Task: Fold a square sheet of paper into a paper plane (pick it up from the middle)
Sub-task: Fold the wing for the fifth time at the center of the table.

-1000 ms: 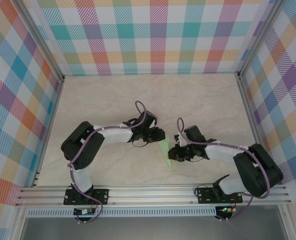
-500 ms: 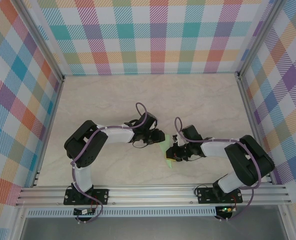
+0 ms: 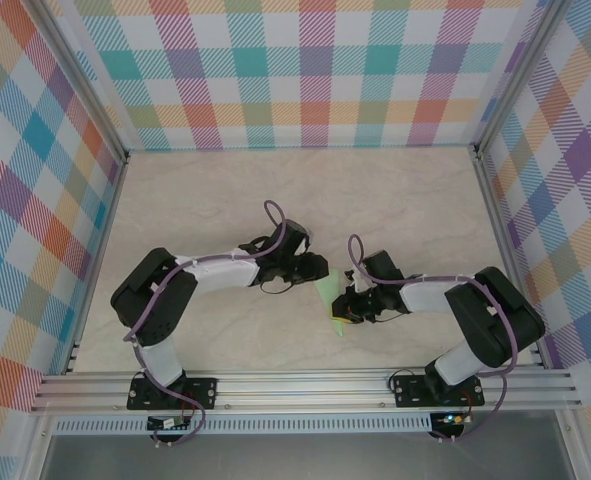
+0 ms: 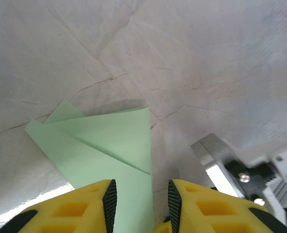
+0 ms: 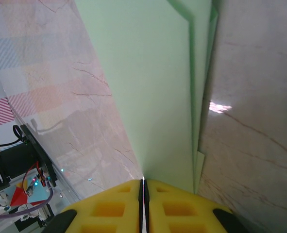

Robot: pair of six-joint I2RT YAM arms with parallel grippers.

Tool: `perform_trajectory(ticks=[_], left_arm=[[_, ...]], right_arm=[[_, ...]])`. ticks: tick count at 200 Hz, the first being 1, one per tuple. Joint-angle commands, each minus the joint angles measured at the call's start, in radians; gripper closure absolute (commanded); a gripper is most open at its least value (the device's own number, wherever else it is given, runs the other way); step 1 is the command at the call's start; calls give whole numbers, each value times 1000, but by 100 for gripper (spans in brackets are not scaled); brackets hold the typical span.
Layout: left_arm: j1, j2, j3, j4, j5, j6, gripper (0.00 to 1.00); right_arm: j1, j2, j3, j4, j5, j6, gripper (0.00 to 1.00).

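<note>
My right gripper (image 5: 143, 180) pinches the edge of the thin pale-green paper (image 5: 148, 87), folded into a layered wedge but not yet a slim dart, while my left gripper (image 4: 142, 187) straddles it, jaws apart.

paper (image 3: 326, 297) on table (image 3: 225, 200), btwn L gripper (image 3: 318, 272) & R gripper (image 3: 343, 313)

Pale-green paper (image 4: 109, 145), folded, pointed, layered creases
</note>
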Motion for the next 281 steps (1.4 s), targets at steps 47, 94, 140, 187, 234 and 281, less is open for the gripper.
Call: perform_trajectory(ticks=[47, 94, 140, 187, 234, 281], left_arm=[[-67, 42, -20, 62, -2, -48, 68], [-87, 92, -39, 122, 19, -83, 69], [-87, 119, -53, 101, -39, -65, 69], [-61, 137, -54, 92, -81, -43, 70], [-8, 119, -67, 113, -63, -8, 70], [52, 118, -77, 154, -20, 18, 69]], right_arm=[[7, 8, -32, 12, 53, -6, 90], [7, 21, -40, 24, 60, -2, 90], [7, 33, -49, 27, 61, -2, 93], [7, 31, -55, 2, 65, -21, 95], [7, 26, -61, -26, 72, -42, 97], [5, 18, -66, -34, 71, -53, 97]])
